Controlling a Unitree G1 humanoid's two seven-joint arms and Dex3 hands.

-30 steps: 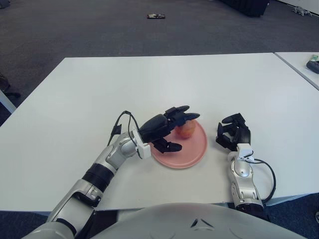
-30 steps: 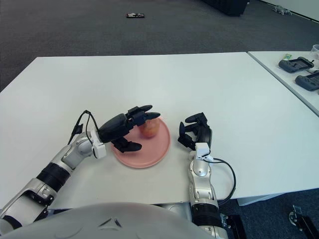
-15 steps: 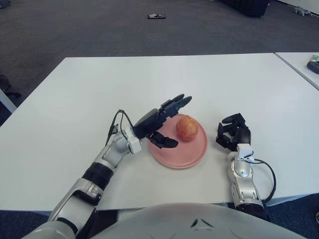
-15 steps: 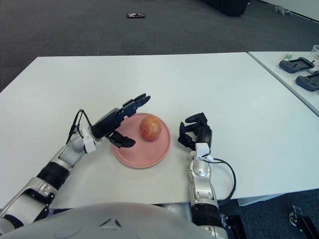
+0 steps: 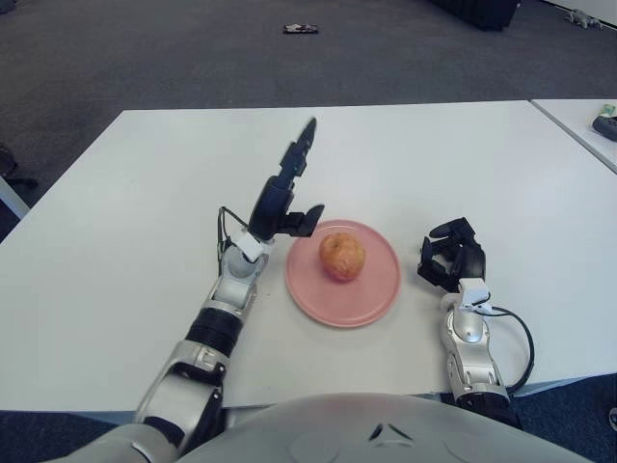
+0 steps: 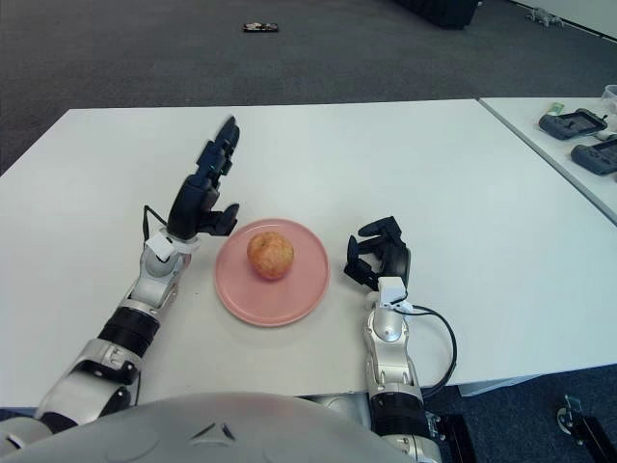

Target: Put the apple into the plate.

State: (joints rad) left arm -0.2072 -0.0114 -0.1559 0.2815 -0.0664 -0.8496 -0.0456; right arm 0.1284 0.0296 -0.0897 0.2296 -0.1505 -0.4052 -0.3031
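Lifted off the apple (image 5: 342, 257), left hand (image 5: 284, 198) now points up with fingers spread, empty, left of the plate (image 5: 371, 294); apple sits in it; right hand (image 5: 450, 255) curled beside plate

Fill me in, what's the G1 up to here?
It is putting an apple on a plate, and that looks done: the round reddish-yellow apple sits on the flat pink plate on the white table, with nothing touching it. The left hand is raised beside the plate's left edge, fingers spread and holding nothing. The right hand shows just right of the plate, idle, holding nothing.
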